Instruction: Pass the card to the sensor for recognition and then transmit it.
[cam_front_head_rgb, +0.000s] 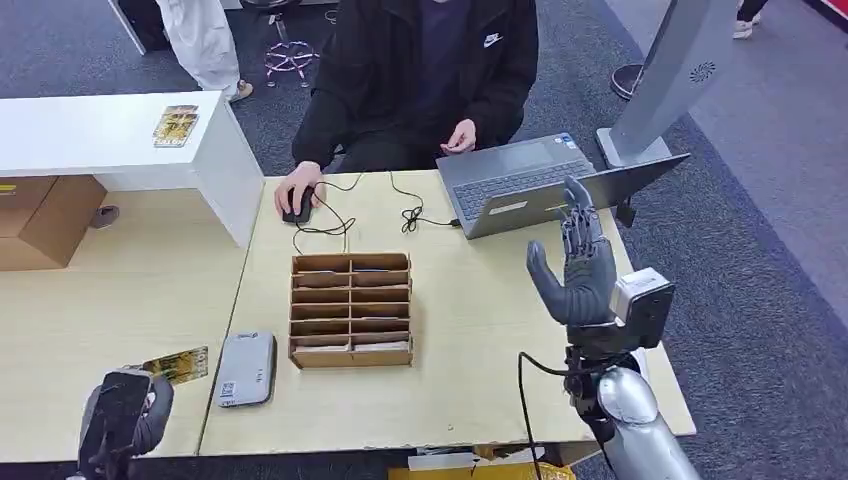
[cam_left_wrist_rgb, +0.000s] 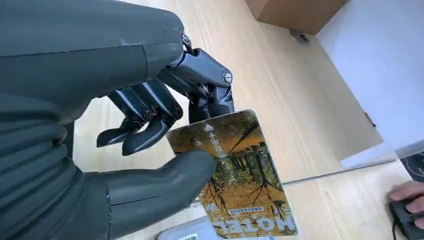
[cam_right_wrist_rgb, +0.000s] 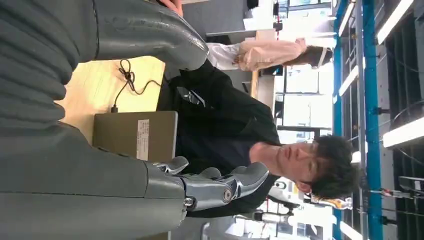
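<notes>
We note the left hand (cam_left_wrist_rgb: 125, 150) pinching a MOTEL key card (cam_left_wrist_rgb: 242, 175) between thumb and fingers, low at the near-left of the worktop (cam_front_head_rgb: 470, 330), just beside the grey card sensor (cam_front_head_rgb: 246, 368). The right hand (cam_front_head_rgb: 580, 265) is raised upright, fingers spread, holding nothing. A cardboard slotted organiser (cam_front_head_rgb: 351, 310) stands mid-worktop; we cannot tell what its compartments contain. Beyond it, a seated person (cam_front_head_rgb: 425, 70) rests one hand on a mouse (cam_front_head_rgb: 298, 205) beside a laptop (cam_front_head_rgb: 520, 185).

Bright, even indoor light, soft shadows, ceiling-strip glare, slight softness throughout
</notes>
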